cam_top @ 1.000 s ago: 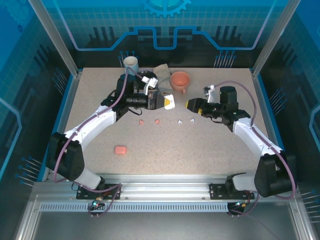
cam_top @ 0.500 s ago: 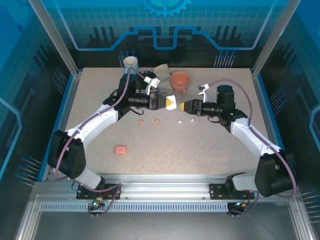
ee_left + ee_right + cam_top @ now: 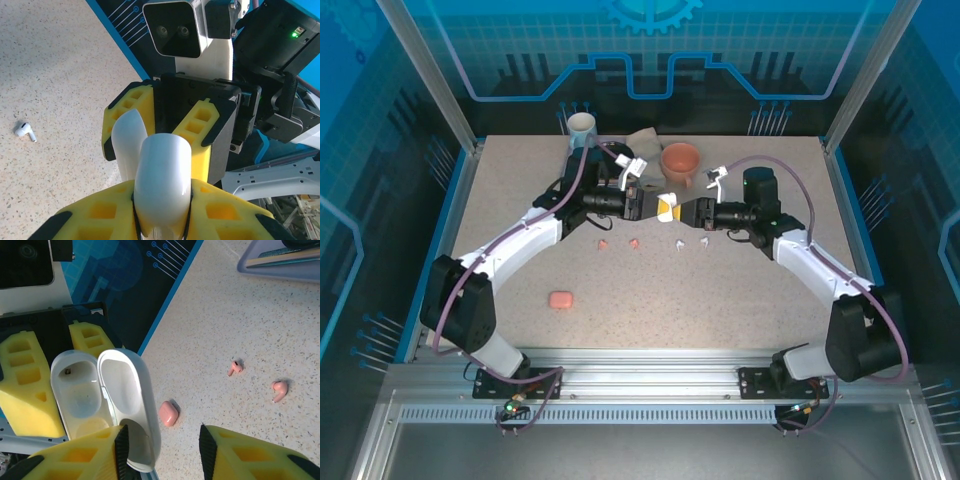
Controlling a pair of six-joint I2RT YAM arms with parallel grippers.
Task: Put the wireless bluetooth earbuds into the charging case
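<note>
Left pincer (image 3: 661, 206) clamping white case (image 3: 80, 390), lid (image 3: 129, 405) open toward right pincer (image 3: 161, 441)

This is looking like a robotics lab cell: a left arm (image 3: 510, 245) and a right arm (image 3: 820, 265) are sitting bolted to an aluminium rail (image 3: 650, 385) at a speckled surface (image 3: 740, 300), while blue circuit-printed panels (image 3: 650, 50) and metal posts (image 3: 430, 75) are enclosing it.

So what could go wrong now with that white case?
The right gripper is open around the lid of the white case that the left gripper holds; a squeeze might twist the case loose or strain the hinge. The pink earbuds on the table are tiny, easy to fumble.
</note>
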